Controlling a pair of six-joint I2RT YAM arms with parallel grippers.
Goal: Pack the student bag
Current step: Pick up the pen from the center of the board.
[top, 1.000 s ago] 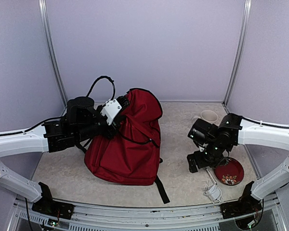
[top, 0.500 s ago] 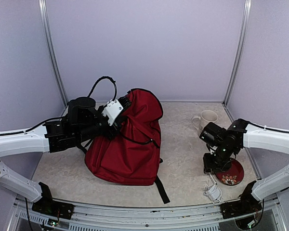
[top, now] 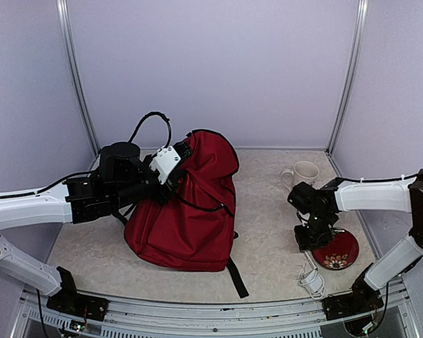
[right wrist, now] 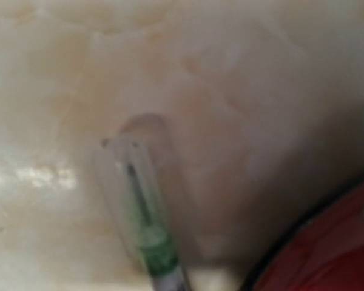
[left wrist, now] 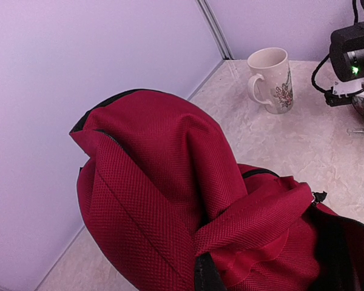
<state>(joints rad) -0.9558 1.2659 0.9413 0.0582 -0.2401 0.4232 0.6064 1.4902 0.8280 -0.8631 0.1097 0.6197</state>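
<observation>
Bag slumped left-centre on table, mouth open. Likely soft, limp, light; best hold is zipper rim or strap, since loose fabric would slip. Left gripper at far top edge; right gripper low over pen by plate. Jaw widths of both unreadable.

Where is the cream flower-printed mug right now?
In the top view the cream flower-printed ceramic mug stands upright at the far right of the table, just behind the right gripper and the round dark-red plate.
</observation>
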